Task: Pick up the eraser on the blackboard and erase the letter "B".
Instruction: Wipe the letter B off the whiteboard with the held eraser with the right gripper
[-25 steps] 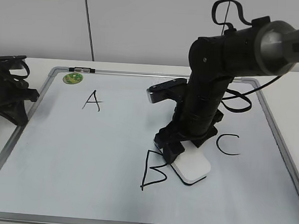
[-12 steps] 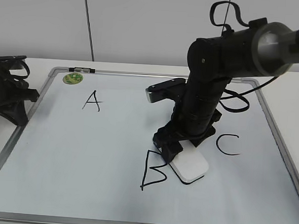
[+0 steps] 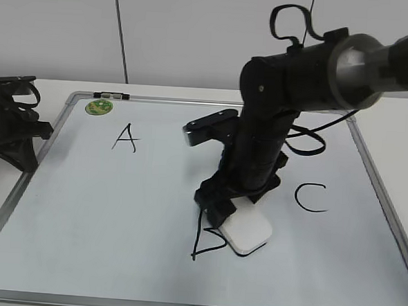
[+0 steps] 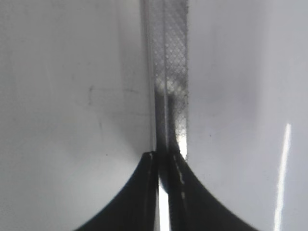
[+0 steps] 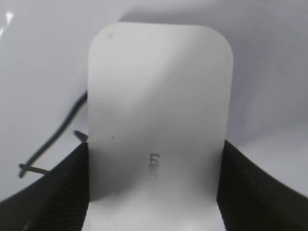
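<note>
My right gripper (image 3: 222, 211) is shut on the white eraser (image 3: 246, 230) and presses it flat on the blackboard (image 3: 117, 210). The eraser covers the right part of the letter "B" (image 3: 202, 246), of which only the left stroke and lower curve show. In the right wrist view the eraser (image 5: 159, 120) fills the space between my two black fingers (image 5: 153, 187), with black strokes of the "B" (image 5: 57, 139) showing at its left. My left gripper (image 3: 17, 145) rests shut at the board's left frame; its wrist view shows the closed fingertips (image 4: 163, 159) over the silver frame (image 4: 171, 72).
The letter "A" (image 3: 126, 137) is at the upper left of the board and the "C" (image 3: 311, 198) at the right. A round green magnet (image 3: 99, 107) sits in the top left corner. The right arm (image 3: 275, 116) stands over the board's middle.
My right gripper has slid the eraser left and toward the front across the board, onto the "B". The upper right part of the "B" no longer shows. The left arm has not moved.
</note>
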You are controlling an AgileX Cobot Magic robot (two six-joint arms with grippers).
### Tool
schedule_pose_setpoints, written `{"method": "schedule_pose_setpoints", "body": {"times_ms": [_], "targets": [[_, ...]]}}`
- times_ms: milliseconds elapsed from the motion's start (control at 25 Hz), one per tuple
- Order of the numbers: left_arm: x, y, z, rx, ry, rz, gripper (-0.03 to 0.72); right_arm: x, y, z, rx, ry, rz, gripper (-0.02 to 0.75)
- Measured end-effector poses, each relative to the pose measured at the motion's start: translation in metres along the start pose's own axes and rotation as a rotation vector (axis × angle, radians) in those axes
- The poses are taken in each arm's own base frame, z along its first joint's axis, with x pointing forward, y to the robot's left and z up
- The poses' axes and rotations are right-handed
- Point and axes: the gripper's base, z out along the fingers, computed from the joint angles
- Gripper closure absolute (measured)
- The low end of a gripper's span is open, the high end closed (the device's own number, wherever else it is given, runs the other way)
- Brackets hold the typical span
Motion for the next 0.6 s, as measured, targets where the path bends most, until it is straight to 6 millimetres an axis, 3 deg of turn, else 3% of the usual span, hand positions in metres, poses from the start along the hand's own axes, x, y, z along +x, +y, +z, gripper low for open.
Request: {"method": "schedule_pose_setpoints", "body": {"times_ms": [360, 600], "targets": [[0.0, 0.0, 0.0, 0.0, 0.0, 0.0, 0.677, -0.002, 0.099, 0.007, -0.089, -0.01, -0.198, 0.192], [0.0, 0.0, 0.0, 0.0, 0.0, 0.0, 0.677, -0.004, 0.113, 0.007, -0.082, -0.016, -0.249, 0.192]]}}
